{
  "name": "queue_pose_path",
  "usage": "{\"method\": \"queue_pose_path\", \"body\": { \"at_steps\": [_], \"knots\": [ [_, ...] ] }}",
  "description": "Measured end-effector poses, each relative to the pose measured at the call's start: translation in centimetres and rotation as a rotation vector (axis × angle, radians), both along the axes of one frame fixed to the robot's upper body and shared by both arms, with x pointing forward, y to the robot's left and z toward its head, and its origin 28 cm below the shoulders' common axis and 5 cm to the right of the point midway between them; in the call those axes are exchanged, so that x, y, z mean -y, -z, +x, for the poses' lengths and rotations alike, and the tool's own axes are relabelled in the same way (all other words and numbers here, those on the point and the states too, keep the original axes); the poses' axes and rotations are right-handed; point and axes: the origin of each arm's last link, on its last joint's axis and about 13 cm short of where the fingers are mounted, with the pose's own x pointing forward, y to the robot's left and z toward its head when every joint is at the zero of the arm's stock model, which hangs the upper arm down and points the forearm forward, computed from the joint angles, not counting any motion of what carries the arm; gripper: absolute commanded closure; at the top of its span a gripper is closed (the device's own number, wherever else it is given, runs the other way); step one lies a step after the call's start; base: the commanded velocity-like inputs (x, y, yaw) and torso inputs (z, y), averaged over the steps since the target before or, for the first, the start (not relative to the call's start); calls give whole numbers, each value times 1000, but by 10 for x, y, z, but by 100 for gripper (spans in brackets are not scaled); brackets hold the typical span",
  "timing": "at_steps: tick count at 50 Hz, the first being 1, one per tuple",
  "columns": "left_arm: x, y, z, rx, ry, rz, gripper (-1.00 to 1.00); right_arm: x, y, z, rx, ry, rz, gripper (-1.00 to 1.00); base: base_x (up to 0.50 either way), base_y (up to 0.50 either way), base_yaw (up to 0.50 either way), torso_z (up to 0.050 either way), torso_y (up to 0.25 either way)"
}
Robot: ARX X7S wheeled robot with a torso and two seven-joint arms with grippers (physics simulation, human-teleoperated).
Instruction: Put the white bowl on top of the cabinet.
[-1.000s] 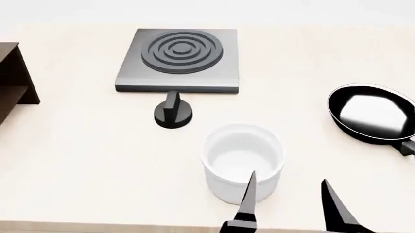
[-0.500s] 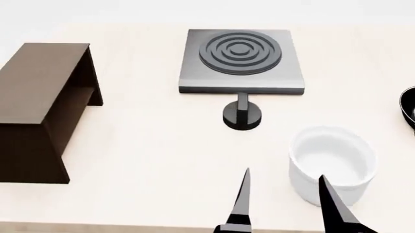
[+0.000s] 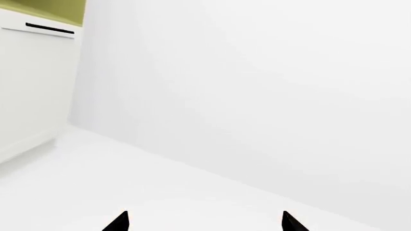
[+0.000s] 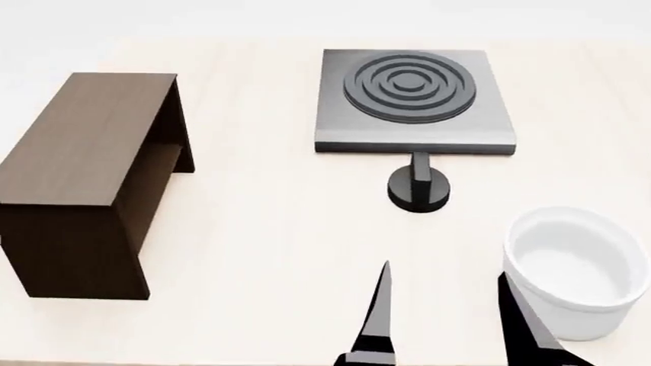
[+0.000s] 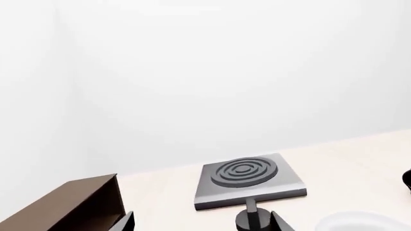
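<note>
Held up high, short of the things on the table point(image 4: 254, 252), the right gripper point(image 4: 443, 305) spreads its fingers point(image 4: 379, 309) wide, holding nothing; the white bowl point(image 4: 575, 271) sits lower down and still ahead of it, well apart from the cabinet point(image 4: 87, 168). The left gripper point(image 3: 204, 222) also gapes, empty.

white bowl point(image 4: 578, 268): right side cut by head-view edge | right gripper point(image 4: 444, 314): only the fingers point(image 4: 379, 313) show

pale wooden table point(image 4: 264, 229) with four things on it

the dark brown cabinet point(image 4: 87, 164) stands at the left, the grey stove plate point(image 4: 412, 103) at the far middle with a black knob point(image 4: 418, 187) just in front, and the white bowl point(image 4: 575, 271) sits near the right front edge.
</note>
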Motion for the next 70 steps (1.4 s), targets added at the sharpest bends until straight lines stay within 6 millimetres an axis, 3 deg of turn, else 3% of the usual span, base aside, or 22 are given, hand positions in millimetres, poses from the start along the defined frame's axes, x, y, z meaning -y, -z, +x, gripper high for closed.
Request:
{"method": "queue_pose_path", "body": {
  "at_steps": [35,70],
  "knots": [
    [0,1,0,4,7,-8,-100,0,-4,-3,44,-28,26,-100,452,0,0,0,0],
    [1,2,1,5,11,-11,-100,-1,-4,-3,48,-19,18,-100,0,0,0,0,0]
  ]
}}
